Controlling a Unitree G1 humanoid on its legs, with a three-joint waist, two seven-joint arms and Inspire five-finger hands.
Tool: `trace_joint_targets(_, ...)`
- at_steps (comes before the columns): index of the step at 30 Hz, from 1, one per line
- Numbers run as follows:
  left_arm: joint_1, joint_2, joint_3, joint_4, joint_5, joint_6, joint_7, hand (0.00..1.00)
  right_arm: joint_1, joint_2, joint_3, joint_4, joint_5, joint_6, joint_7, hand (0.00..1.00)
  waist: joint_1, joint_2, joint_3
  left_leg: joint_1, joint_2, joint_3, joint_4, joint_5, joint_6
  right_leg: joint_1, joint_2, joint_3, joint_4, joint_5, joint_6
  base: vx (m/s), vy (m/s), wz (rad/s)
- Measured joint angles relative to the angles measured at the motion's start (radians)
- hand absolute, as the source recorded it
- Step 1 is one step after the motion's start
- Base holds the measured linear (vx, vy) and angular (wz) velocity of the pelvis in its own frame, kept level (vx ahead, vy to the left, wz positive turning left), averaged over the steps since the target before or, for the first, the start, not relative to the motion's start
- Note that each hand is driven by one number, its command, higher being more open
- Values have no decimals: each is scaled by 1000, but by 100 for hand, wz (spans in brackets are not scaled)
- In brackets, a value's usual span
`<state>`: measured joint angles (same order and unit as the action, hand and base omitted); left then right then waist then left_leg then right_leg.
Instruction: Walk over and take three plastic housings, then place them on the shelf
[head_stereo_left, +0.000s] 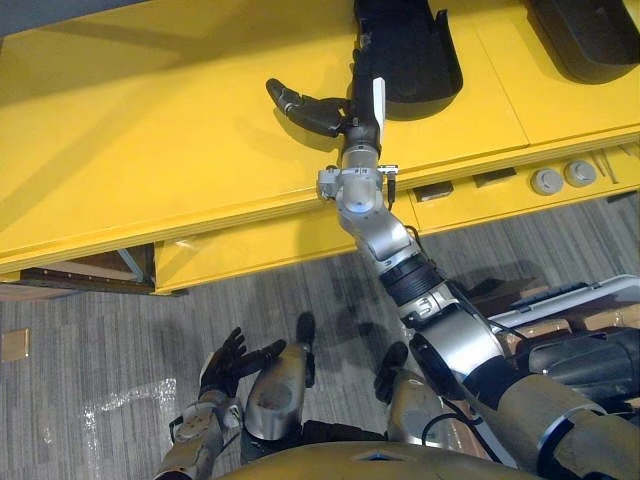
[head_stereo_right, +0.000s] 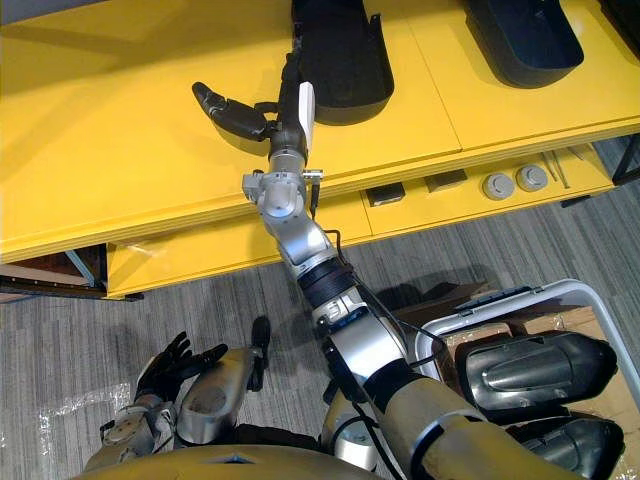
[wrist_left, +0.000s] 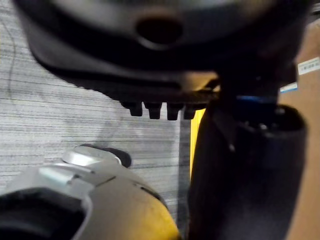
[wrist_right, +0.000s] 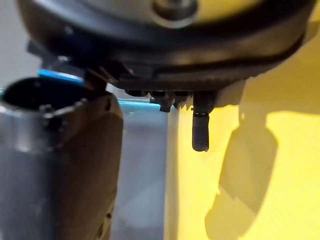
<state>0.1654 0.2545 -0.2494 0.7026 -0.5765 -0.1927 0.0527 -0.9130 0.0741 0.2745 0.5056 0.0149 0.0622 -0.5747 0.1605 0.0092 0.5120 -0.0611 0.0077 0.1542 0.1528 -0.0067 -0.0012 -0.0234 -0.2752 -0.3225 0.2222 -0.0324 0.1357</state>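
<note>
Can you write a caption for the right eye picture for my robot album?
The robot's open right hand reaches over the yellow shelf, beside a black plastic housing.

The shelf (head_stereo_left: 150, 120) is glowing bright yellow all over, with one plastic housing (head_stereo_left: 415, 50) lying glossy black at its far side and a second housing (head_stereo_left: 590, 35), equally black, lying further right. The floor (head_stereo_left: 100, 320) is showing grey carpet with fine darker stripes. The right hand (head_stereo_left: 325, 115) is showing black, its back cover (head_stereo_left: 379, 100) white.

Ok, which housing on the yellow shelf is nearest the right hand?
The leftmost black housing, just beside the right hand. The other housing lies farther off toward the robot's right.
</note>
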Motion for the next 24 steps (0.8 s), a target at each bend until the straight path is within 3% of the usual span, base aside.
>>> trace_joint_targets(8, 0, 1, 24, 21, 5, 3, -11, 100, 5, 0, 4, 0, 0, 38, 7, 100, -1, -29, -23, 3, 0, 1, -1, 0, 0, 9, 7, -1, -19, 7, 1, 0, 0, 0)
trace_joint_targets(24, 6, 2, 29, 49, 73, 25, -18, 100, 66, -13, 3, 2, 0, 84, 46, 100, -3, -40, -96, 19, 1, 3, -18, 1, 1, 40, 19, -5, -70, 29, 1, -2, 0, 0)
